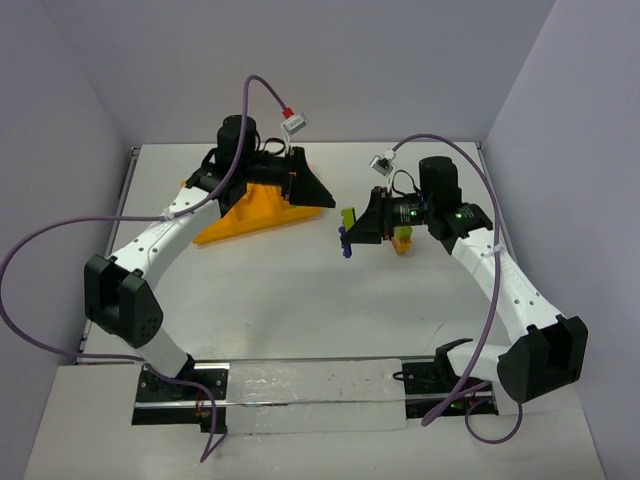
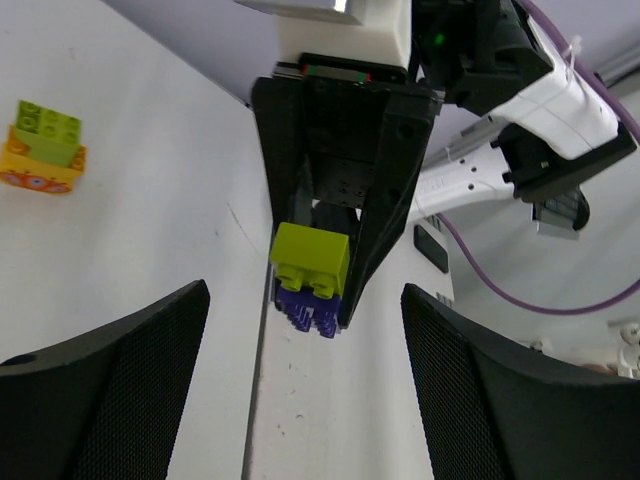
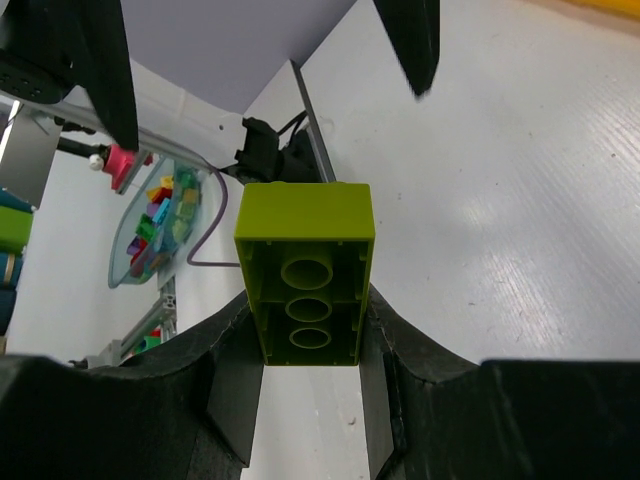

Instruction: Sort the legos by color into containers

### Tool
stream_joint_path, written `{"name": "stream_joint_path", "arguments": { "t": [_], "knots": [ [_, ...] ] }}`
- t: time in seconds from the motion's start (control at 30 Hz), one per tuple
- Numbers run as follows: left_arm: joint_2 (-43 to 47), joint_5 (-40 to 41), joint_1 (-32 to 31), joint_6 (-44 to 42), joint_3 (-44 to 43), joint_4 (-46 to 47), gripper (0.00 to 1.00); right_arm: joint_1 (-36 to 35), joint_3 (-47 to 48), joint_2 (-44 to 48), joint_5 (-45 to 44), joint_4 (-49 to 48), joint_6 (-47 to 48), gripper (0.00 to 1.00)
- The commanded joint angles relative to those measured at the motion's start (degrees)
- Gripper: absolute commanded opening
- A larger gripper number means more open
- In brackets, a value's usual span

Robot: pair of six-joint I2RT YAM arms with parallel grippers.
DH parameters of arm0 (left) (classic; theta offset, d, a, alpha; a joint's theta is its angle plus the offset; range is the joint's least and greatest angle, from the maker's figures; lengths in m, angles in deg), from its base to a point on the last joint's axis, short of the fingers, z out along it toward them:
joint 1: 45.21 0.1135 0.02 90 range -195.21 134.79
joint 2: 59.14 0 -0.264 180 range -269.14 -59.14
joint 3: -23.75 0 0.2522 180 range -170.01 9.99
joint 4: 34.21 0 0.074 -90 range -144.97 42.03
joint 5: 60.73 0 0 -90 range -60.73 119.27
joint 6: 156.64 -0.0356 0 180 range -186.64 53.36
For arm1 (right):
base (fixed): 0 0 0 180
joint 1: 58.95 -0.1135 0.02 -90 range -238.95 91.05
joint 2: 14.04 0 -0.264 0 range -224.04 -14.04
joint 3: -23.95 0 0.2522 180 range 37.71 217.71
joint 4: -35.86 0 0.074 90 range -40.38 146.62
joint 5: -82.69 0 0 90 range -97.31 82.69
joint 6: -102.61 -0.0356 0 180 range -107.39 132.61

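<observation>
Over the middle of the table (image 1: 300, 310), the right gripper (image 1: 349, 231) pinches a two-brick stack.

Its fingers press on the sides of a lime green brick (image 2: 311, 257) that has a dark purple-blue brick (image 2: 307, 309) stuck to it. The right wrist view shows the lime brick's hollow underside between the pads. Just beside that gripper, on the right arm's side, a lime-on-orange stack (image 2: 42, 152) sits on the table. The left gripper (image 1: 308, 185) has its fingers (image 2: 120, 380) spread wide with nothing between them, and it faces the held stack. It sits over the right end of the orange-yellow tray (image 1: 245, 218), which lies toward the far left of the table. The tray is partly hidden, and its compartments cannot be made out.
</observation>
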Motion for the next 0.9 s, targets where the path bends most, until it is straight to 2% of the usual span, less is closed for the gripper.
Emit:
{"name": "stream_joint_path", "arguments": {
  "t": [0.0,0.2,0.3,0.47,0.57,0.63,0.87],
  "knots": [
    [-2.09,-3.97,-2.35,-2.24,-3.34,0.32,0.84,-1.07,3.91,-0.69,1.81,0.72,1.67,0.0],
    [-3.58,-4.23,-4.01,-2.86,-3.7,-0.28,0.83,-1.5,3.65,-0.35,1.64,0.98,1.85,0.0],
    [-4.35,-4.63,-4.44,-2.85,-4.27,-0.11,0.79,-1.59,3.56,-0.52,1.55,1.07,1.85,0.0],
    [-4.87,-5.51,-5.21,-2.96,-4.74,0.07,0.64,-1.68,3.83,-0.85,1.21,1.48,2.11,0.0],
    [-5.06,-7.19,-5.48,-3.34,-4.59,0.29,0.71,-1.76,3.83,-1.18,0.69,1.84,2.52,0.0],
    [-5.14,-7.63,-5.7,-3.33,-4.57,0.37,0.72,-1.8,3.79,-1.43,0.72,1.92,2.61,0.0],
    [-5.24,-8.72,-6.46,-2.78,-4.05,1.45,0.53,-1.94,3.83,-1.49,0.4,1.37,2.11,0.0]
  ]
}}
